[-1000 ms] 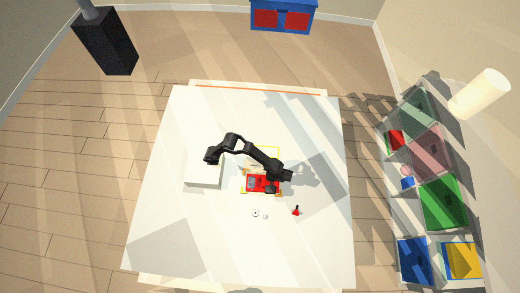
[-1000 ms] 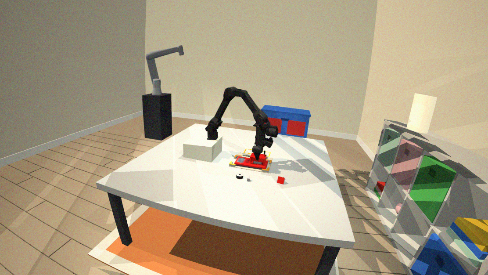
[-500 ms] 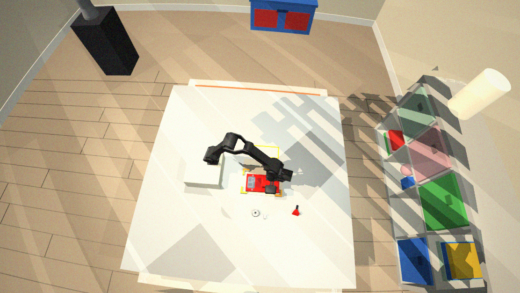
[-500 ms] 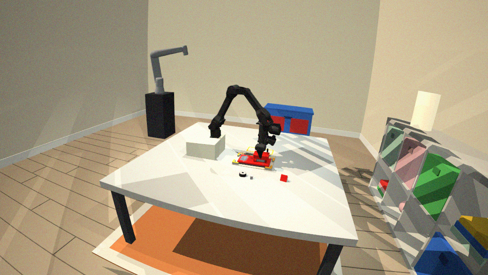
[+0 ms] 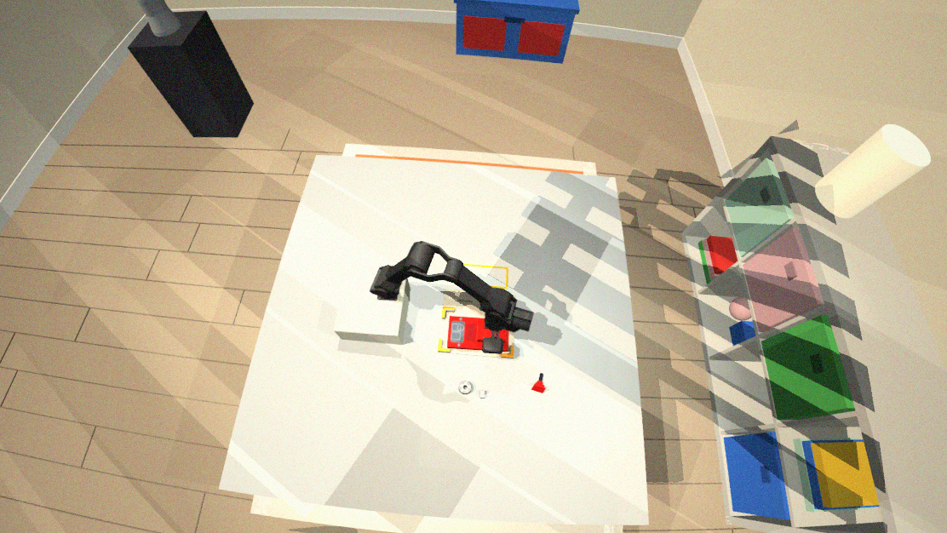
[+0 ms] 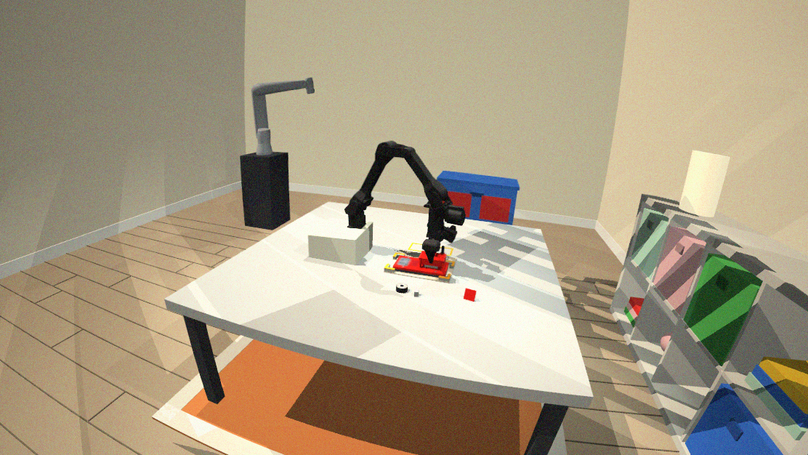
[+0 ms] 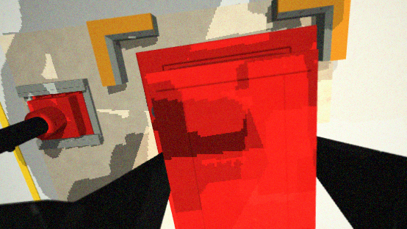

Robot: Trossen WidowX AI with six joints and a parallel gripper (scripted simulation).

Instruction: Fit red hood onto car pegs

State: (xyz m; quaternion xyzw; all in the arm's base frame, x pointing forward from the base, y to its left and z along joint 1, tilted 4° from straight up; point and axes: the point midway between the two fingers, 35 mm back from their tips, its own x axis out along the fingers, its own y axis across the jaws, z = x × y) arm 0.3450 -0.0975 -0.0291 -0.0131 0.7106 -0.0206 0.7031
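Note:
My gripper is shut on the red hood, with a black finger on each long side. The hood is held over the red car chassis in the jig, whose orange corner brackets show around it. In the wrist view the hood and the chassis overlap with a slight offset. The pegs and the engine are hidden under the hood. I cannot tell whether the hood rests on the deck.
A white block carries the arm's base, left of the jig. A small ring, a tiny white cube and a small red piece lie in front of the jig. A shelf stands to the right of the table.

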